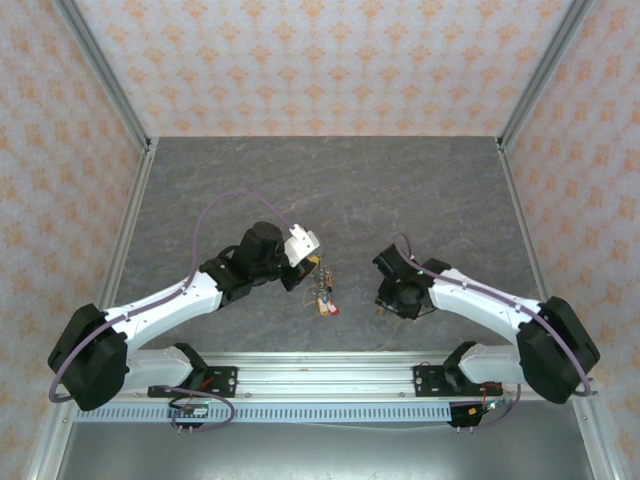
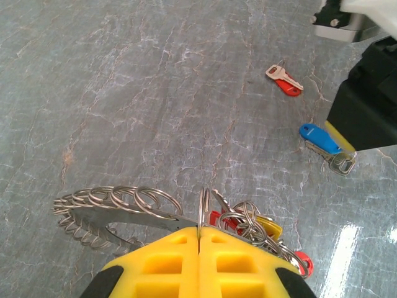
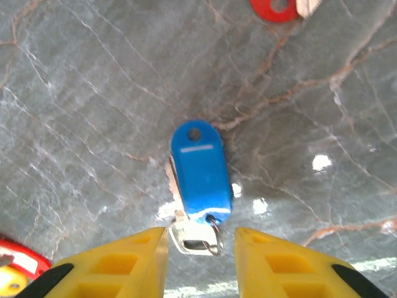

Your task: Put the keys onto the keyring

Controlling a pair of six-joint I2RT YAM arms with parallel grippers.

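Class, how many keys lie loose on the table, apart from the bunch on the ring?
2. A red-tagged key lies alone on the table; a blue-tagged key lies before the open right claw. More may be hidden.

No legible writing shows, not even on the keys [image 3: 200, 171].

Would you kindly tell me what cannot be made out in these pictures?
- Top external view: the keys are too small to count.
- Left wrist view: the left hand covers the near edge of the keyring and part of the keys bunched on it.
- Right wrist view: the blue tag covers most of its key's blade; a red tag is cut off by the top edge.
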